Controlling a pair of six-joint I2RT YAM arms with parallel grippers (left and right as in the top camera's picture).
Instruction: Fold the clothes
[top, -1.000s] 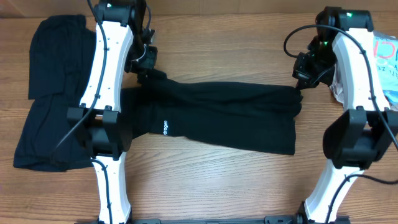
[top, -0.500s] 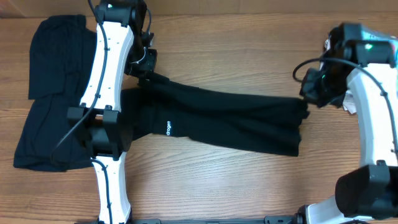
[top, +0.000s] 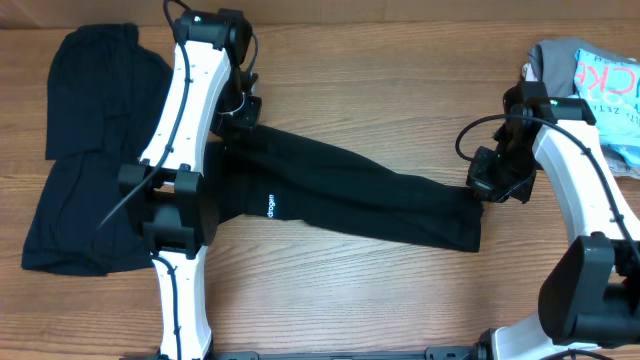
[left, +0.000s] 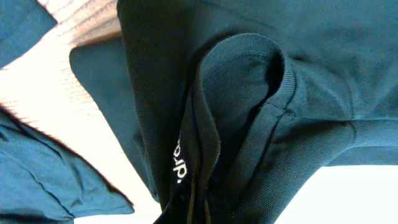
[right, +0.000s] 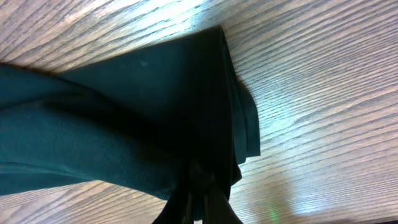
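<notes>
A black shirt (top: 350, 195) with small white lettering lies stretched across the middle of the wooden table, folded lengthwise. My left gripper (top: 237, 122) is shut on its collar end at the upper left; the left wrist view shows the collar (left: 249, 81) bunched between the jaws (left: 199, 208). My right gripper (top: 478, 190) is shut on the shirt's right end, low over the table. The right wrist view shows the folded hem (right: 211, 118) pinched in the jaws (right: 202, 199).
Folded dark garments (top: 85, 150) lie at the left, partly under the left arm. A pile of grey and light-blue printed clothes (top: 590, 85) sits at the far right edge. Bare wood (top: 350, 290) lies in front of the shirt.
My right gripper has swung from the back right down toward the front, dragging the shirt's right end with it. The left gripper shifted slightly toward the front. The shirt now lies slanted.
</notes>
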